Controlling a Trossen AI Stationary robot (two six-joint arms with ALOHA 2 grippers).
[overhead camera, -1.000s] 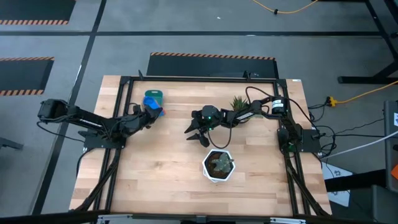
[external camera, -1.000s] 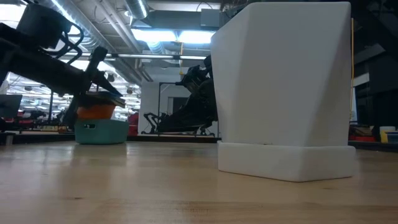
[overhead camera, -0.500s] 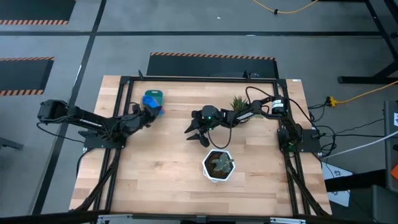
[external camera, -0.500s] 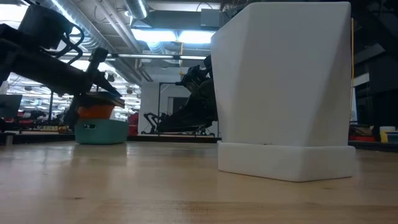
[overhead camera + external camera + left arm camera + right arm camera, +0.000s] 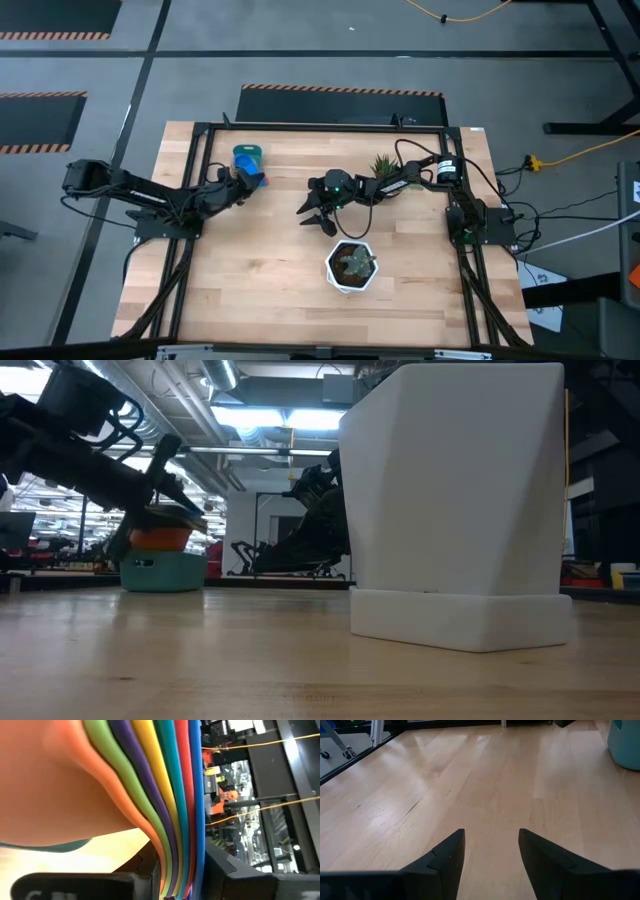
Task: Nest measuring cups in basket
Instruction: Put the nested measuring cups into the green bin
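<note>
Looking across the desk (image 5: 200,660), you first meet the white pot (image 5: 460,510). Behind it the right gripper (image 5: 318,214) hangs with fingers apart, empty. Farthest, your left gripper (image 5: 243,181) is clamped on the handles of the nested measuring cups (image 5: 160,538) held over the basket (image 5: 163,572).
</note>
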